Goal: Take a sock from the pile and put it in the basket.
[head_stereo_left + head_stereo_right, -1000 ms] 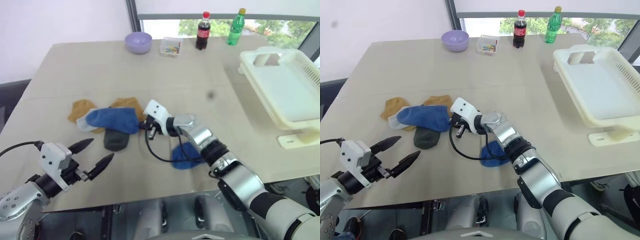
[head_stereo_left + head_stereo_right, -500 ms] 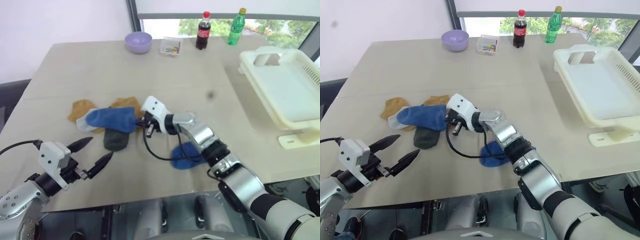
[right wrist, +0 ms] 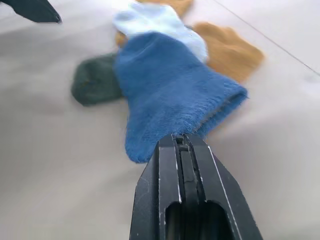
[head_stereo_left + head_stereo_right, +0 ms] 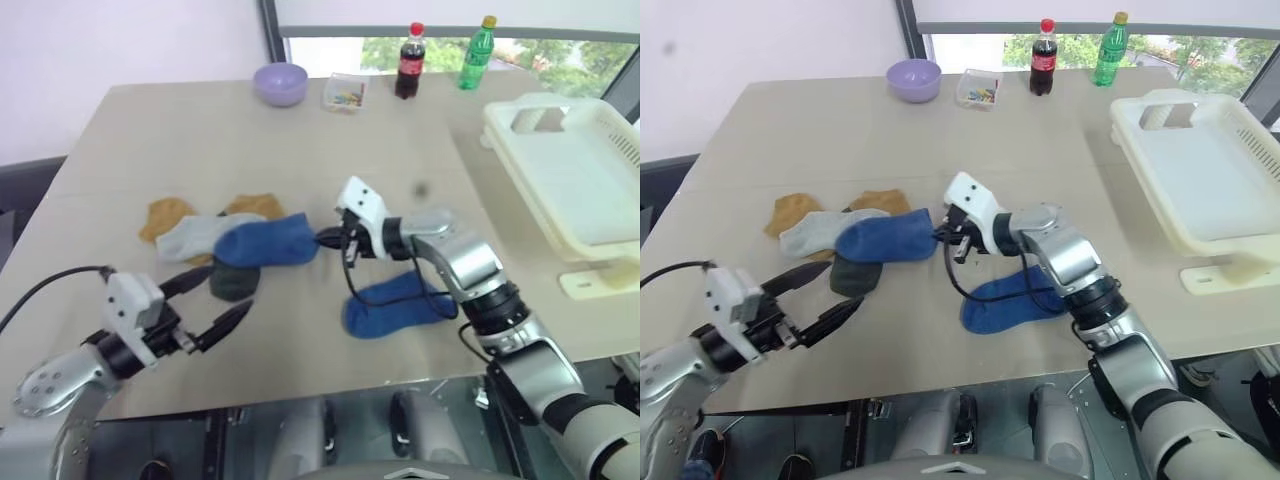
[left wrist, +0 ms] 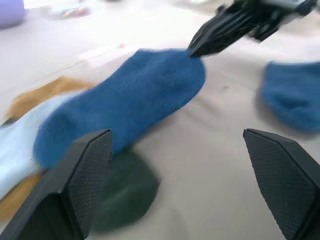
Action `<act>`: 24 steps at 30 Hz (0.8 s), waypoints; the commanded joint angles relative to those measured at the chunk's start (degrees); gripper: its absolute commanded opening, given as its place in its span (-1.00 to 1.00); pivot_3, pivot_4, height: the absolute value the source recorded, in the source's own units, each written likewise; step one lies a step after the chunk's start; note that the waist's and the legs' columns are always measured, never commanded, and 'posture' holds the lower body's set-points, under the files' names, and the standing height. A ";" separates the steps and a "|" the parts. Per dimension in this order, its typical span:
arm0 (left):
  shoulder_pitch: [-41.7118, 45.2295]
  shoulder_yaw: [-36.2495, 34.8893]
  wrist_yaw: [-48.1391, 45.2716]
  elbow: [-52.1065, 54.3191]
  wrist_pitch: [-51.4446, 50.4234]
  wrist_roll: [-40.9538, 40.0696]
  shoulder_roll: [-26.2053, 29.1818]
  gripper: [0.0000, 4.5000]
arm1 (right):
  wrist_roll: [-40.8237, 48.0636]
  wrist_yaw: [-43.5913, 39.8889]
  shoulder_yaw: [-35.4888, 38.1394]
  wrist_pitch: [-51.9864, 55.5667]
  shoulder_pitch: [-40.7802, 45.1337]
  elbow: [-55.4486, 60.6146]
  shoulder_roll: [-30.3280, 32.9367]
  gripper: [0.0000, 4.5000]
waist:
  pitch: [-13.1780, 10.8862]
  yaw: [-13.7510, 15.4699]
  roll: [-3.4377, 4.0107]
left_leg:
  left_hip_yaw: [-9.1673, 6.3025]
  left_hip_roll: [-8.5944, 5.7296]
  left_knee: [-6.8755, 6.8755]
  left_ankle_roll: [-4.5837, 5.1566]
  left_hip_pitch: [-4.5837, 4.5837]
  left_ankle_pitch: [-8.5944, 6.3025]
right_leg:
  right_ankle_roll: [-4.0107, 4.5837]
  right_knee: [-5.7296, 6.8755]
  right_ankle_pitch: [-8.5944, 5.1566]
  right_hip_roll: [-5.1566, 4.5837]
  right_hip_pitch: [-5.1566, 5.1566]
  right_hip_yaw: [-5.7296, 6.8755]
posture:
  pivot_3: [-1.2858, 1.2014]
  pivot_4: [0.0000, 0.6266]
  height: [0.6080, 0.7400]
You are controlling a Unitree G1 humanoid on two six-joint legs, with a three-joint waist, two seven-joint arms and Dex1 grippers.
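One blue sock (image 4: pixel 265 243) is hanging by its cuff edge from the pinching right gripper (image 4: pixel 328 238) (left gripper (image 4: pixel 215 300) gaping, idle); thin pinch risks slipping before the basket (image 4: pixel 575 170).

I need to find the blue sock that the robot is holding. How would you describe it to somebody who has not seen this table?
On the beige table, look at the pile of socks near its left front. The held blue sock lies at the pile's right edge, its cuff pinched in the shut right gripper. The other blue sock lies apart, alone, under the right arm.
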State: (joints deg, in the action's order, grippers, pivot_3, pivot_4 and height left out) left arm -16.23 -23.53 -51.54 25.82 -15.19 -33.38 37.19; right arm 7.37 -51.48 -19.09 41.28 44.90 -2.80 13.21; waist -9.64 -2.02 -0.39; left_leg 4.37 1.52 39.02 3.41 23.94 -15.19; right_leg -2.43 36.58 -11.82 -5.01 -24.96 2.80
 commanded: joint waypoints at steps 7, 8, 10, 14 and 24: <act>14.94 13.89 -0.96 -6.27 -3.65 -0.10 -2.81 1.00 | 4.10 -4.64 6.38 5.39 -5.90 5.32 17.98 -0.98 | -0.05 1.35 -0.01 | -0.04 -0.08 0.01 0.10 0.00 -0.02 | -0.18 -0.09 0.09 0.05 0.13 0.06 | 0.03 -0.52 0.89; 16.39 15.87 -1.32 -7.14 -3.64 0.66 -3.29 1.00 | 4.54 -4.68 7.36 5.83 -6.69 5.49 19.59 -0.98 | -0.06 1.24 -0.03 | -0.04 -0.09 0.01 0.13 0.00 -0.04 | -0.21 -0.10 0.10 0.06 0.13 0.06 | 0.03 -0.52 0.89; 18.37 18.21 -1.65 -8.51 -3.53 1.40 -4.12 1.00 | 4.81 -4.63 8.39 6.02 -7.85 5.55 21.73 -0.98 | -0.07 1.15 -0.04 | 0.00 -0.08 0.01 0.14 -0.01 -0.04 | -0.25 -0.10 0.12 0.11 0.13 0.02 | 0.03 -0.52 0.89; 22.34 22.52 -2.61 -11.48 -3.16 3.07 -5.71 1.00 | 5.34 -4.98 10.24 6.03 -10.89 5.93 26.45 -0.98 | -0.07 1.39 -0.05 | -0.03 -0.05 0.01 0.15 -0.02 -0.04 | -0.27 -0.11 0.12 0.20 0.14 0.02 | 0.03 -0.52 0.89; 29.96 24.79 4.31 -18.13 -7.84 5.45 -11.09 1.00 | 7.23 -2.19 13.96 7.04 -13.78 5.64 29.49 0.66 | -0.09 1.53 -0.09 | -0.03 -0.04 0.12 0.18 -0.02 -0.05 | -0.30 -0.10 0.12 0.20 0.19 0.00 | 0.03 -0.52 0.89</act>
State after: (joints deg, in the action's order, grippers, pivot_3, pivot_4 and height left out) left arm 12.25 1.79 -48.86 7.56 -21.60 -27.04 26.91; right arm 13.53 -54.29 -7.67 47.52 30.66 1.22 42.75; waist -9.74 -0.49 -0.47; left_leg 4.34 1.48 39.16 3.59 23.93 -15.24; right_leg -2.74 36.48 -11.69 -4.82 -24.77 2.80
